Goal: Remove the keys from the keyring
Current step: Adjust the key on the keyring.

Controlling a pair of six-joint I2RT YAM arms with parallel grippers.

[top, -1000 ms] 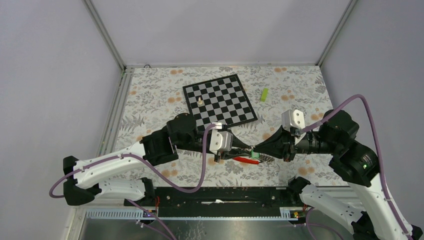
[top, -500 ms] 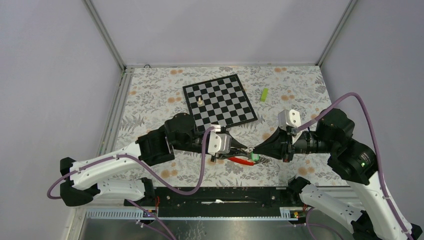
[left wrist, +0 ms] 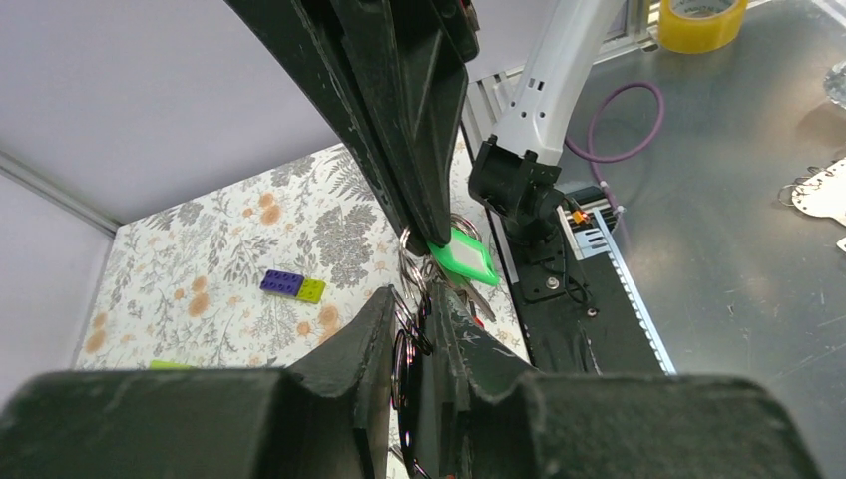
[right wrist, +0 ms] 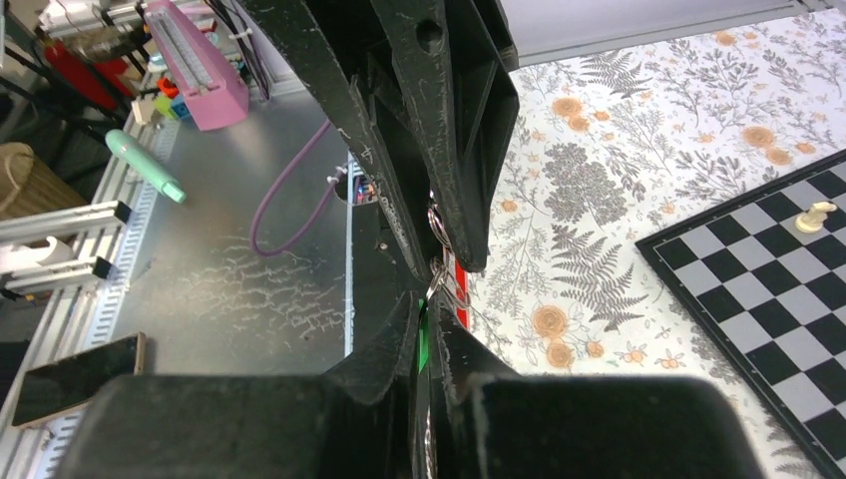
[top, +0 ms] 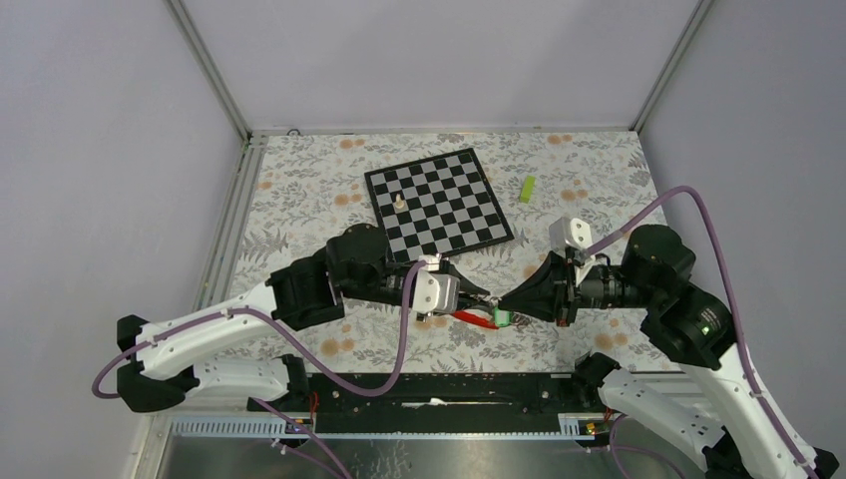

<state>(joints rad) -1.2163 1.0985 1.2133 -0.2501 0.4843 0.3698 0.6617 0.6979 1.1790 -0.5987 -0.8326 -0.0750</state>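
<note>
Standing by, I saw the two arms meet nose to nose above the floral table [top: 299, 200], at six o'clock from the chessboard [top: 439, 200]. The left gripper [left wrist: 414, 297], reaching in from nine o'clock, was pinched on the keyring [left wrist: 406, 269]. The right gripper [right wrist: 427, 307], coming from three o'clock, was clamped on the green-headed key [left wrist: 464, 256]. The remaining keys [left wrist: 477, 299] and the red strap [top: 467, 317] hung below; whether the strap touched the table I couldn't tell. It all looked light, hard and slippery. The thin, springy ring seemed best gripped across its wire beside the split, and each key by its broad head.
</note>
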